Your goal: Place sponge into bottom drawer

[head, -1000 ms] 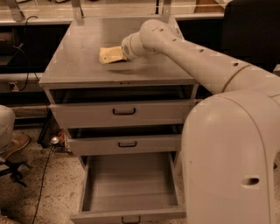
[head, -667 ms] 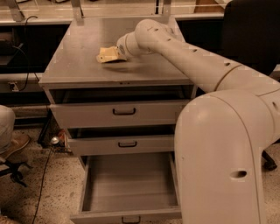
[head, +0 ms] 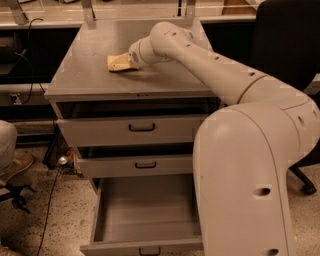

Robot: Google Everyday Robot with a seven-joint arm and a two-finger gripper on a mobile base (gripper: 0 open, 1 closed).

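Observation:
The pale-yellow sponge [head: 118, 62] is on the grey top of the drawer cabinet [head: 100, 80], left of centre. My gripper [head: 131, 60] is at the sponge's right end, touching it, at the end of my arm, which reaches in from the right. The bottom drawer [head: 145, 220] is pulled far out at floor level, directly below and nearer the camera, and nothing is inside it. My arm's large white body [head: 250, 180] covers the drawer's right side.
The two upper drawers [head: 142, 129] [head: 145, 164] stand slightly out. A black chair [head: 290, 45] is behind my arm at the right. A chair base and a shoe [head: 15, 170] are on the floor at the left. A shelf rail [head: 90, 10] runs behind the cabinet.
My gripper and the sponge have both moved a little to the left across the cabinet top. The drawers have not moved.

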